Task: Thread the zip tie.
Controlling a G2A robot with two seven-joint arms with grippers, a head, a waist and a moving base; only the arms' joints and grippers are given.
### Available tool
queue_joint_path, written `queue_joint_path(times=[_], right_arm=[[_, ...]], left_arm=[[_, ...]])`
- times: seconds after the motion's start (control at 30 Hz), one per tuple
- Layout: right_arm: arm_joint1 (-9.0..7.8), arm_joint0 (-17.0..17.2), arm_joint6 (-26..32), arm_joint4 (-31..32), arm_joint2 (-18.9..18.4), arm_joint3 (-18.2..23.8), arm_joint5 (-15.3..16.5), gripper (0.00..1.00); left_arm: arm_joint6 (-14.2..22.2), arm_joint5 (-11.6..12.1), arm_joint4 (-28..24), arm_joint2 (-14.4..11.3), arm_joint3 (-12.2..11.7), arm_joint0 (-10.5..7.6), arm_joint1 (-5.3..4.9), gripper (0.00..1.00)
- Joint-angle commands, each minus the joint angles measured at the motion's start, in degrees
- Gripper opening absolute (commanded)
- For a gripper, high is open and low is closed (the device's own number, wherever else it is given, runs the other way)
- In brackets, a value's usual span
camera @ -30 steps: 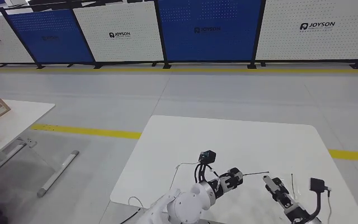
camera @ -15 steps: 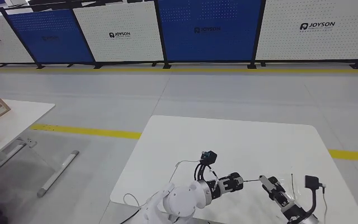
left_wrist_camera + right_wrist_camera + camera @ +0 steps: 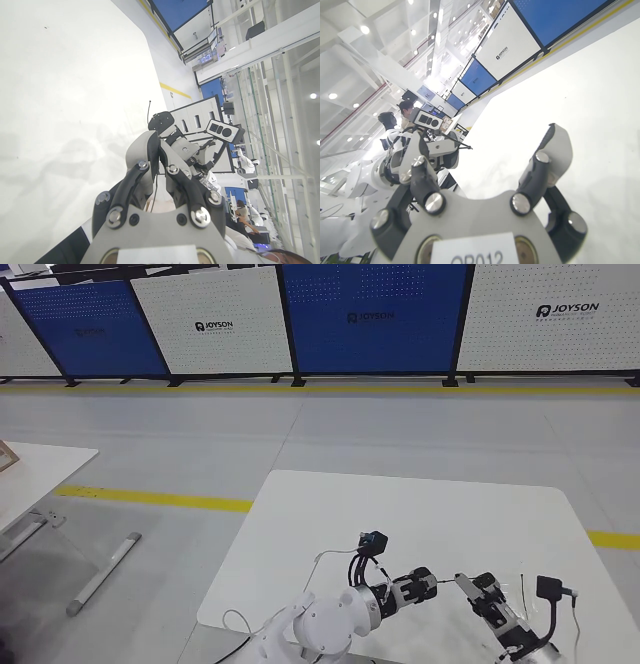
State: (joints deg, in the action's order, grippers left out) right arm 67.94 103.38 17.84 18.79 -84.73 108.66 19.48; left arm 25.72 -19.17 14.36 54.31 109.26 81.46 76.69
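**Alignment of thin black plastic zip tie [image 3: 460,142] above flat white counter [image 3: 400,514]**

I see my left end effector [image 3: 158,145] pinched shut on the tie, lifting it clear of the counter, I judge so its free end can be reached. The tie's long axis runs roughly level, left to right. Its tip points at my right end effector [image 3: 485,130], which gapes wide and empty just beside that tip, apparently placed to receive it.

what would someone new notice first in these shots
Two grippers nearly meet over the robot's side of the white table: the left gripper is shut on a thin black zip tie whose free end points at the open right gripper. Another thin black strip lies flat on the table beside the right arm.
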Motion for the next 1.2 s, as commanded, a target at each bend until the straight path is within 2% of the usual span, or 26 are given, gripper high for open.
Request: queue_joint_path(times=[0.0,0.17,0.23,0.27,0.3,0.37,0.4,0.5,0.6,0.7,0.8,0.83,1.17], right_arm=[[0.00,0.01,0.07,-0.03,-0.02,0.00,0.00,1.00],[0.02,-0.17,-0.33,0.25,0.00,-0.05,-0.32,1.00],[0.03,-0.38,-0.76,0.89,0.32,-0.12,-0.23,1.00],[0.03,-0.44,-1.03,0.99,0.32,-0.17,0.00,0.76],[0.01,-0.45,-1.18,1.09,0.34,-0.16,0.00,0.45],[-0.04,-0.43,-1.51,1.33,0.29,-0.17,0.00,0.40],[-0.07,-0.41,-1.59,1.41,0.29,-0.16,0.00,0.31],[-0.18,-0.38,-1.51,1.98,0.36,-0.06,0.00,0.23],[-0.33,-0.38,-1.24,2.43,0.58,0.09,0.00,0.22],[-0.50,-0.43,-0.99,2.89,0.83,0.26,0.00,0.17],[-0.65,-0.46,-1.00,3.21,1.03,0.37,0.00,0.08],[-0.70,-0.47,-1.01,3.34,1.13,0.46,0.00,0.01],[-1.29,-0.76,-0.92,3.20,1.78,0.52,0.00,0.00]], left_arm=[[0.02,0.01,0.01,0.00,-0.02,0.00,0.00,0.00],[0.02,0.01,0.01,0.00,-0.02,0.00,0.00,0.00],[-0.67,0.72,-0.37,-0.23,-0.50,0.15,-0.01,0.00],[-0.74,0.79,-0.57,-0.29,-0.62,0.12,-0.03,0.00],[-0.75,0.79,-0.73,-0.33,-0.73,0.06,-0.05,0.00],[-0.77,0.72,-0.94,-0.45,-0.83,-0.10,-0.11,0.00],[-0.79,0.68,-1.02,-0.51,-0.86,-0.15,-0.13,0.00],[-0.94,0.29,-1.16,-0.76,-0.88,-0.39,-0.19,0.00],[-1.28,-0.13,-1.47,-0.89,-0.79,-0.64,-0.24,0.00],[-1.63,-0.31,-1.78,-0.98,-0.88,-0.80,-0.30,0.00],[-1.88,-0.31,-2.17,-0.96,-1.17,-0.95,-0.35,0.00],[-1.97,-0.31,-2.34,-0.95,-1.26,-0.98,-0.37,0.00],[-3.04,-0.28,-3.24,-1.22,-1.46,-1.22,-0.57,0.00]])
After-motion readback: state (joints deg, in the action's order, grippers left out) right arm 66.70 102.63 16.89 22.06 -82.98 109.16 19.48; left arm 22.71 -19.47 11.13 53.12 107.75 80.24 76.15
